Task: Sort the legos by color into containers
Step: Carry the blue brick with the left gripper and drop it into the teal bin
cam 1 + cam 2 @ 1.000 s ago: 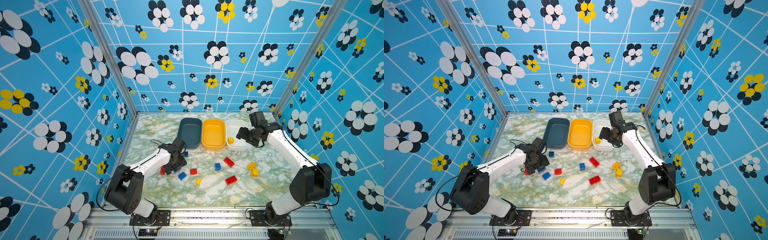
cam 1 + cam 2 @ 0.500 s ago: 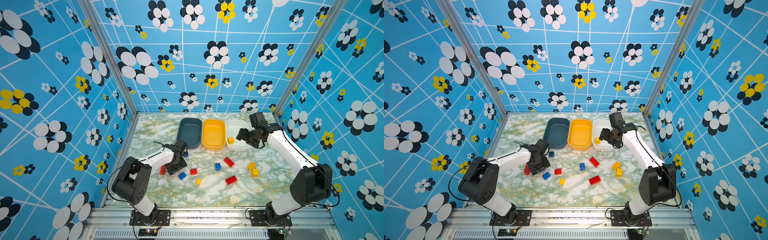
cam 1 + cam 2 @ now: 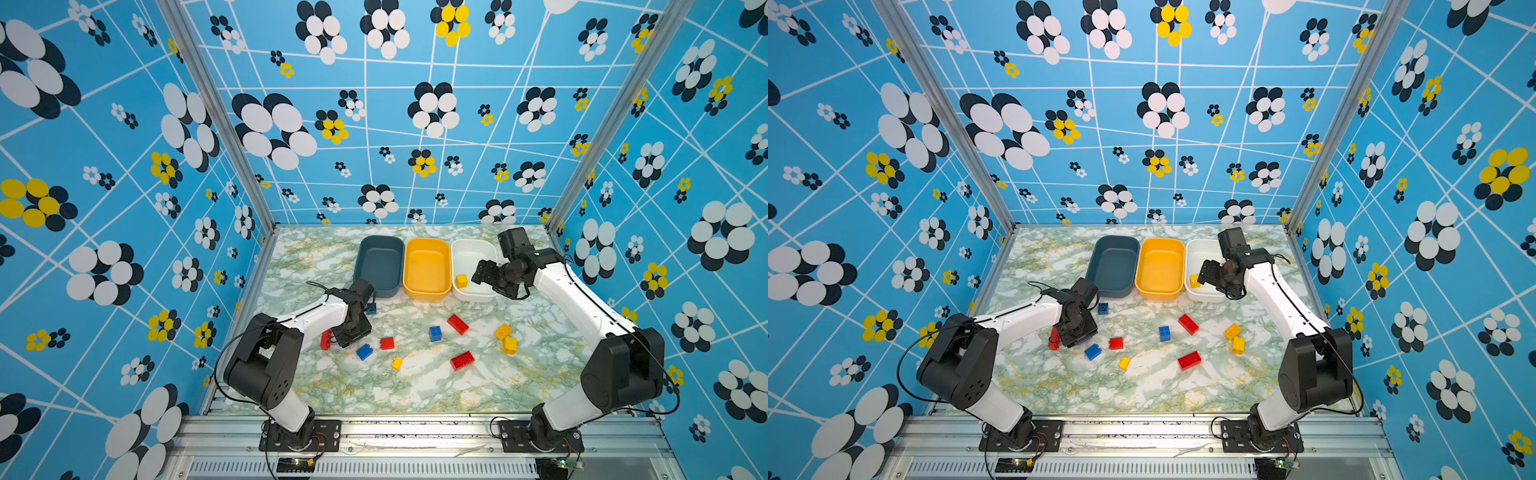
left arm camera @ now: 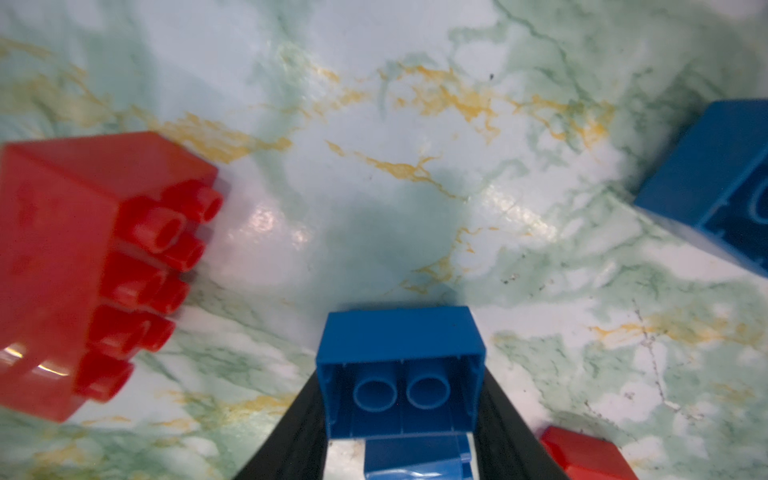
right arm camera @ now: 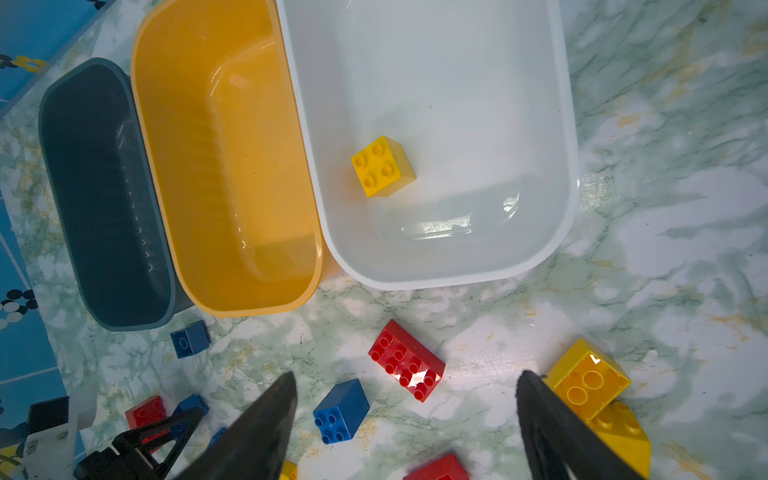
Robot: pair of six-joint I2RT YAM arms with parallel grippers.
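The three tubs stand in a row at the back of the bench [image 3: 332, 257]. The dark teal tub [image 3: 380, 266] and the orange-yellow tub [image 3: 427, 266] are empty, and the white tub [image 3: 473, 253] holds one yellow brick [image 5: 383, 166]. The other bricks in view lie loose on the bench in front of them. The right end effector [image 3: 481, 273] hangs raised beside the white tub, jaws wide and empty, well apart from the left one. The left end effector [image 3: 349, 338] is down at the bench with its fingers [image 4: 291, 436] closed against both sides of a blue brick [image 4: 399, 332], whose hollow underside faces the wrist camera. The step in hand looks like carrying blue to a tub, most likely the teal one nearest that side. The hold sits at the fingertips on smooth plastic, so a slow, straight lift suits it, clear of the red brick [image 4: 62, 270] lying on its side just beside and the second blue brick [image 4: 715, 183] nearby. Then cross the teal rim above the small dark blue brick [image 3: 371, 308] at its foot and let go low, so nothing bounces out. Around it all rise blue walls [image 3: 124, 166] printed with white lines and black, white and yellow flowers, framed by aluminium posts [image 3: 232, 145]. The bench is glossy green-and-white marble print with yellow veins, throwing glare, with a few dark specks.
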